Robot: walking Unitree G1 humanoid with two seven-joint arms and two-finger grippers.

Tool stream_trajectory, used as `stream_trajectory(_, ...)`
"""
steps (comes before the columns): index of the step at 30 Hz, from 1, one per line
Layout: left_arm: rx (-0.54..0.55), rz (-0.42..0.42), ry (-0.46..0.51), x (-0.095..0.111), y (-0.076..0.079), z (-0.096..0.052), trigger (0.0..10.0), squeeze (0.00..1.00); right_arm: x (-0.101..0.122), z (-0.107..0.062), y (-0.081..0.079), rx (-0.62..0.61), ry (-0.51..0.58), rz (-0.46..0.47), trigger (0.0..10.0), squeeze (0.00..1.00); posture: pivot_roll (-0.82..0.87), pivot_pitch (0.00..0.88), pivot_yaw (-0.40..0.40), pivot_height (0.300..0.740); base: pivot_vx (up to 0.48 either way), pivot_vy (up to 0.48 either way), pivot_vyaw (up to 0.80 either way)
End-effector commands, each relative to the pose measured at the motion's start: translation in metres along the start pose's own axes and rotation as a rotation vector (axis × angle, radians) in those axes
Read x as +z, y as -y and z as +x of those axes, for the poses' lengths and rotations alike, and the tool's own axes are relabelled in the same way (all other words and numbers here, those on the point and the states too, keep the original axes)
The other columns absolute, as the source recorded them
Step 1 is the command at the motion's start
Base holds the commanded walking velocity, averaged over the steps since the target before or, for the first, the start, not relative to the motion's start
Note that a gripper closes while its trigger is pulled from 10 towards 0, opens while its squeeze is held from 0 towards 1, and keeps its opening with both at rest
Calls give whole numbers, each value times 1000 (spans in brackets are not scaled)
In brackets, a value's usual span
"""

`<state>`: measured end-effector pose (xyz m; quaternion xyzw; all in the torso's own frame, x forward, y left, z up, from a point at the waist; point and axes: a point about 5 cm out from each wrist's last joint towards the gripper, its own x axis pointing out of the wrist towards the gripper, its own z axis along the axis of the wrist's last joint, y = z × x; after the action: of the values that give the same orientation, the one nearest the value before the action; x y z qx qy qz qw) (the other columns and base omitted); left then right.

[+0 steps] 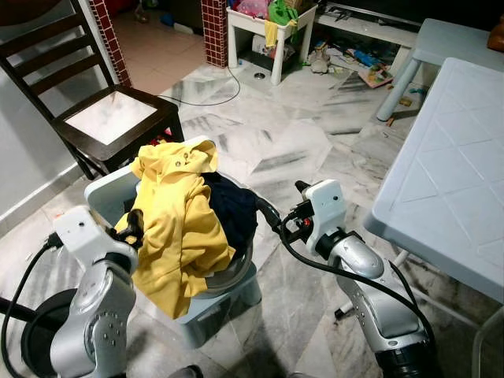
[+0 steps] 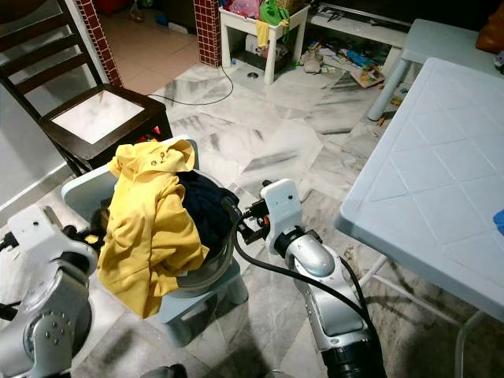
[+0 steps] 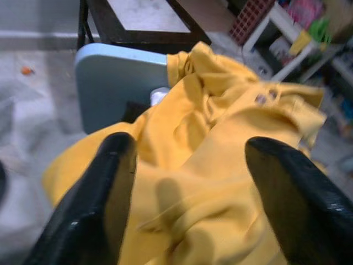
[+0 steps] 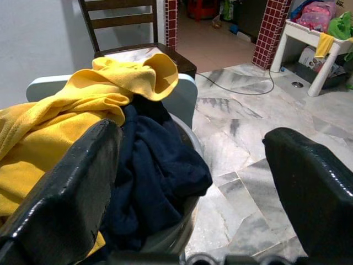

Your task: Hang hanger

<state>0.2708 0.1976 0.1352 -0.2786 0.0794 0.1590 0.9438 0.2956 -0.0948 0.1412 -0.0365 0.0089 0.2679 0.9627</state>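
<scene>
A yellow shirt (image 1: 177, 228) is draped over a dark navy garment (image 1: 234, 211) in a metal basin (image 1: 233, 274) that sits on a pale blue stool (image 1: 214, 309). My left gripper (image 3: 190, 221) is open at the shirt's left side, and the yellow cloth lies just past its two black fingers (image 3: 91, 199). On the basin's right side my right gripper (image 4: 187, 204) is open too, pointing at the navy garment (image 4: 154, 176) with nothing between its fingers.
A dark wooden chair (image 1: 118, 118) stands behind the stool on the left. A pale blue plastic table (image 1: 449, 189) is close on my right. Farther back are a white shelf (image 1: 268, 31) with clutter and a cable (image 1: 213, 98) on the marble floor.
</scene>
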Motion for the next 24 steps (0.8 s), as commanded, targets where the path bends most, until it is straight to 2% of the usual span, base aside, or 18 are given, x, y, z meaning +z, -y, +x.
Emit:
stream_trajectory(1, -4, -239, -139, -43, 24, -12, 10000, 1000, 0, 1, -3, 11, 0, -5, 10000, 0, -49, 132, -27, 740, 0, 0, 0)
stream_trajectory(3, 4, -286, -167, -47, 26, -11, 10000, 1000, 0, 1, -3, 12, 1, -6, 10000, 0, -49, 132, -27, 740, 0, 0, 0)
stream_trajectory(8, 28, -314, -210, -53, 24, -11, 10000, 1000, 0, 1, -2, 10, 0, -7, 10000, 0, -51, 133, -25, 740, 0, 0, 0)
stream_trajectory(9, 42, -307, -264, -60, 21, -12, 10000, 882, 0, 1, -2, 9, -1, -8, 10000, 0, -51, 133, -25, 740, 0, 0, 0)
stream_trajectory(10, 42, -307, -264, -60, 21, -12, 10000, 882, 0, 1, -2, 9, -1, -8, 10000, 0, -51, 133, -25, 740, 0, 0, 0)
stream_trajectory(11, 55, -269, -328, -68, 16, -14, 10000, 0, 0, 1, -3, 10, -1, -9, 10000, 0, -51, 133, -25, 740, 0, 0, 0)
stream_trajectory(13, 39, -217, -364, -70, 13, -17, 10000, 0, 0, 1, -3, 10, -1, -9, 10000, 0, -52, 136, -23, 740, 0, 0, 0)
stream_trajectory(15, 27, -188, -338, -64, 8, -19, 10000, 0, -1, 0, -2, 9, -2, -9, 10000, 0, -45, 135, -25, 740, 0, 0, 0)
stream_trajectory(16, 20, -152, -331, -61, 4, -21, 10000, 0, -1, 0, -2, 8, -4, -9, 10000, 0, -45, 135, -25, 740, 0, 0, 0)
stream_trajectory(18, 11, -20, -340, -56, -9, -27, 10000, 0, -3, 0, -2, 9, -9, -9, 10000, 0, -35, 135, -30, 740, 0, 0, 0)
stream_trajectory(20, 23, -20, -366, -59, -18, -36, 10000, 0, -3, 2, -4, 18, -9, -8, 10000, 0, -20, 133, -34, 740, 0, 0, 0)
stream_trajectory(21, 24, 12, -388, -61, -23, -40, 10000, 0, -3, 3, -5, 22, -8, -8, 10000, 0, -20, 133, -34, 740, 0, 0, 0)
stream_trajectory(24, 44, 14, -395, -61, -29, -47, 10000, 0, -2, 5, -5, 26, -4, -7, 10000, 0, -12, 133, -35, 740, 0, 0, 0)
